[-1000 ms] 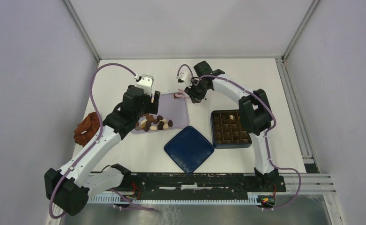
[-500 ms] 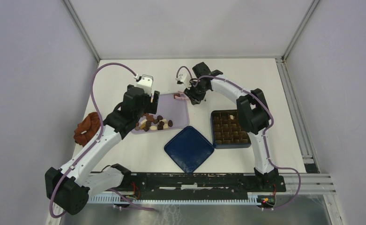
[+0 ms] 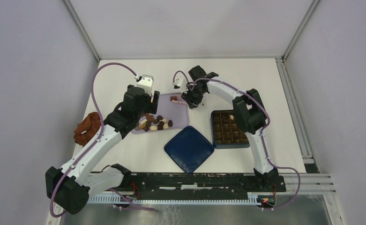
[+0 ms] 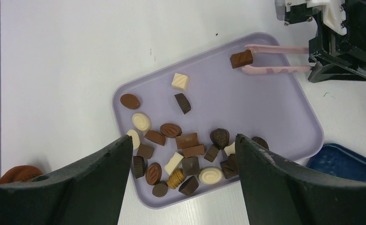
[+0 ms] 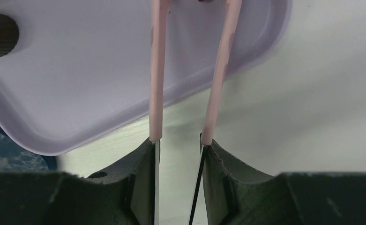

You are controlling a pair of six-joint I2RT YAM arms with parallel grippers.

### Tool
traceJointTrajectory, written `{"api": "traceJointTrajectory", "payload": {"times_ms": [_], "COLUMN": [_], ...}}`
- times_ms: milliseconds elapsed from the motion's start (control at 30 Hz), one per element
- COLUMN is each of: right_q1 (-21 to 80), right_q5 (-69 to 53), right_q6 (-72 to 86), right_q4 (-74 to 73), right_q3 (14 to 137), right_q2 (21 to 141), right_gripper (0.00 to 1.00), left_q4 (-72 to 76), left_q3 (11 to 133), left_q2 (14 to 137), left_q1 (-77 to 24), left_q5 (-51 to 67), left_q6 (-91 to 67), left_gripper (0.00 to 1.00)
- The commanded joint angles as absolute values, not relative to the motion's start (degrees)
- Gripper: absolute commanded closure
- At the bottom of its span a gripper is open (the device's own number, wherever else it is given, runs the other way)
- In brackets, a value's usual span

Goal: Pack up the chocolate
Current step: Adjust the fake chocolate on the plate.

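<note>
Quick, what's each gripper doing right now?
Left gripper: open, holding nothing.
Right gripper: shut on the pink tongs, which stand open around a brown chocolate.

Looking down from above, I see the left arm run from its base at the near edge of the table toward 1 o'clock. Its wrist is bent so the left pincer looks down at a slant. Its two dark fingers stand wide apart, gripping nothing. The right arm climbs toward 12 o'clock, folds at the elbow and reaches toward 10 o'clock, with the wrist curling round toward 8. My right pincer is squeezed narrow on the pink tongs, one finger outside each leg.
</note>
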State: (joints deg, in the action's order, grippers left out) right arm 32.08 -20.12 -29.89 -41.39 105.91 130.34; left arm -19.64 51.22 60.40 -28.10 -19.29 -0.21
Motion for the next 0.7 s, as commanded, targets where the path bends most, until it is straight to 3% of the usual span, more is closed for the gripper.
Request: {"api": "traceJointTrajectory", "payload": {"times_ms": [0, 667], "right_q1": [33.0, 36.0], "right_q5": [-20.7, -18.7], "right_q6": [-31.1, -30.1], "right_q4": [-41.7, -42.8], "right_q3": [108.0, 113.3], "right_q2": [129.2, 133.4], "right_gripper": [0.58, 0.58], "left_q4": [-18.1, -18.3], "left_q3": [51.5, 51.4], "left_q2": [60.6, 61.3], "left_q1": [-28.0, -27.9], "left_q5": [-19.0, -18.6], "left_q6": [2.9, 3.2], "left_gripper": [0.15, 0.15]}}
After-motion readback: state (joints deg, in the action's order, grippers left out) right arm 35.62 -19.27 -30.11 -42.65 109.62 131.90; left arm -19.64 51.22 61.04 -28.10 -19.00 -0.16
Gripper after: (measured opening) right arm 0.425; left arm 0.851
